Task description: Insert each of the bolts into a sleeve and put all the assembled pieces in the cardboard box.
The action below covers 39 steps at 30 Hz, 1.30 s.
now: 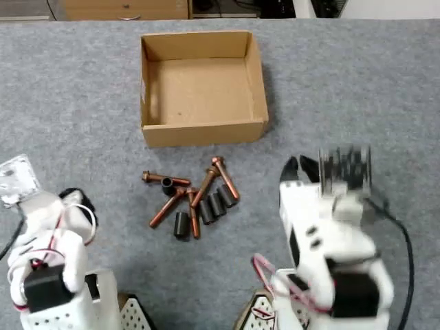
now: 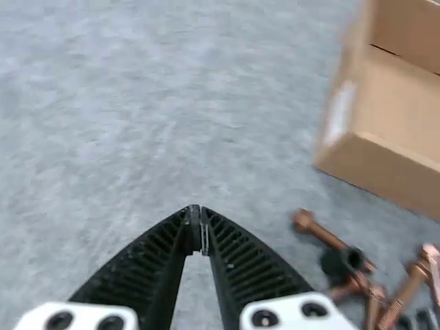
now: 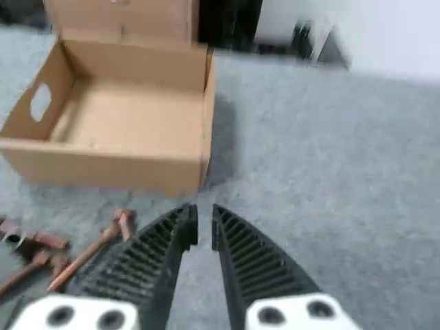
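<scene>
Both arms are sitting on the near side of the parts pile, with the cardboard box [image 1: 204, 86] standing open-topped beyond it on the grey table [image 1: 357, 89]. The left gripper [image 2: 195, 230] is hanging low in front of the box, off past its left front corner. Its black ribbed fingers [image 2: 155, 265] are pressing together at the tips and gripping nothing. The right gripper [image 3: 204, 223] is hovering in front of the box's right front corner. Its jaws are parted by just a thin slit, and it's carrying nothing either. All the parts are lying loose on the table just in front of the box's front wall, near it but not touching. The copper-coloured bolts [image 1: 189, 196] are crossing over each other in a messy heap. Most of the black sleeves [image 1: 213, 206] are bunching side by side at the end of the heap farther from the box. One sleeve [image 2: 346, 262] is sitting right up against the bolt closest to the box, though honestly I can't tell if it's actually slid onto it.
</scene>
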Each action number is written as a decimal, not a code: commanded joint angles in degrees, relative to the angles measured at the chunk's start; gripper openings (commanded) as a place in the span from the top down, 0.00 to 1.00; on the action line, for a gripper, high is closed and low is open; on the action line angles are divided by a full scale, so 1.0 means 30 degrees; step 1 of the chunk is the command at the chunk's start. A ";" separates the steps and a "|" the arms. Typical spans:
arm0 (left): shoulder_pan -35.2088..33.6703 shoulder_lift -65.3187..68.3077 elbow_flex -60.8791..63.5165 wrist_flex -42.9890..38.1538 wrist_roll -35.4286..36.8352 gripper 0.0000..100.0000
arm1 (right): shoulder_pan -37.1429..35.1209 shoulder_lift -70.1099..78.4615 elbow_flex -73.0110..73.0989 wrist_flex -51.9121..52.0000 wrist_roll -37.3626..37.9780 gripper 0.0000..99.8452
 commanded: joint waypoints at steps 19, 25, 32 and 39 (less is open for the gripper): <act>-0.7941 0.5377 0.3487 -0.3194 -0.0117 0.98 | -0.8396 1.9414 -1.5663 0.6857 -0.0791 0.95; -0.9875 0.5377 0.5890 -0.6242 -0.0117 0.98 | -0.8396 2.1905 -1.3495 0.6740 -0.0791 0.95; -0.9641 0.5377 0.7414 -0.6271 -0.0117 0.98 | -0.8337 2.4894 -1.2000 0.6183 -0.0674 0.95; -0.9612 0.5377 0.8088 -0.7941 -0.0117 0.98 | -0.8366 2.7062 -1.1648 0.6154 -0.0615 0.95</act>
